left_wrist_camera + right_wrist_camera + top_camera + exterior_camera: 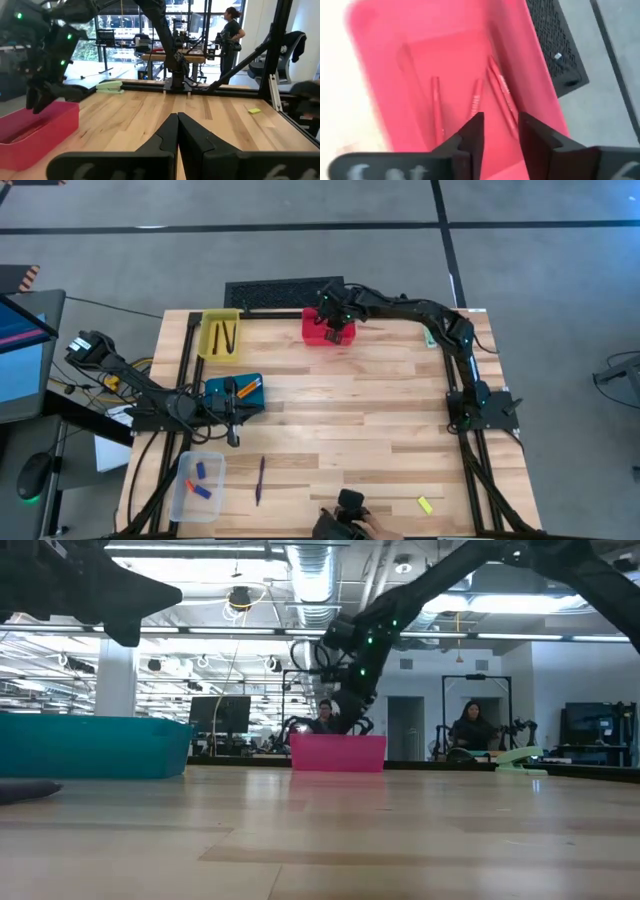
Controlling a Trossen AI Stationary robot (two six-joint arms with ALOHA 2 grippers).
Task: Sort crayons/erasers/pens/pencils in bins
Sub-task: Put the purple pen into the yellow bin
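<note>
The right gripper [337,320] hangs over the red bin [316,332] at the far edge of the table [380,410], its fingers pointing down into the tub. In the right wrist view its two dark fingers [472,132] stand a narrow gap apart with nothing between them, so this claw is slightly open and holds nothing. Under it, on the bin's floor, lie several crayons [476,100], thin red sticks resting loose and roughly side by side, none touched by the fingers. In the low view the same gripper [352,725] hovers just above the rim of the red bin [338,753]. The left gripper [232,432] waits near the left edge of the table, just beside the teal-blue bin [214,388], which holds orange pencils [248,389]. In the left wrist view its fingers [169,135] are pressed together with nothing between them. The yellow bin [207,340] at the far left holds dark pens [226,337]. The clear bin [180,492] at the near left holds blue and orange-red erasers [203,480]. A purple pen [260,479] lies on the bare wood just beside the clear bin, and a yellow eraser [425,504] lies near the right front corner.
</note>
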